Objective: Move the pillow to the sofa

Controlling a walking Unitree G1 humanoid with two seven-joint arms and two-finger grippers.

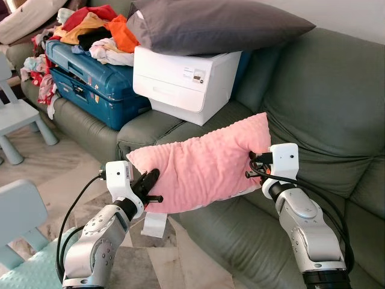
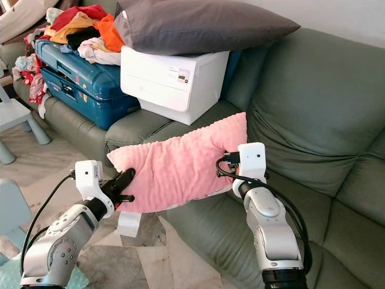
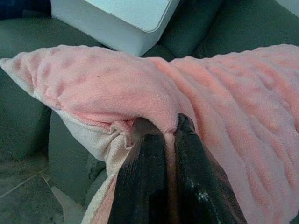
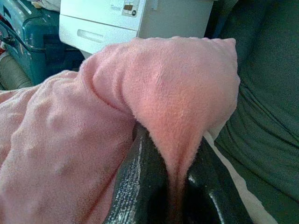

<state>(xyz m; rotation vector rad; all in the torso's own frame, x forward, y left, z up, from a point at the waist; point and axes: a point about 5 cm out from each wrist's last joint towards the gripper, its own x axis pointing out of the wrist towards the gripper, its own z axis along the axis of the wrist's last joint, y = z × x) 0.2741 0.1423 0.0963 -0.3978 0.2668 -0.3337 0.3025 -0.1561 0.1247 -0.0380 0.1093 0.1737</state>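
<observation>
Silver arms, white wrists, black cables

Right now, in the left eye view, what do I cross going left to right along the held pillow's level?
Left claw shut on the pillow's left edge → pink pillow → right claw shut on its right edge → green sofa backrest.

Sofa (image 1: 337, 120) seat on the right lies bare, open to approach; on the left, a white box (image 1: 186, 75), grey cushion (image 1: 210, 24) and suitcase (image 1: 90, 84) block it.
</observation>
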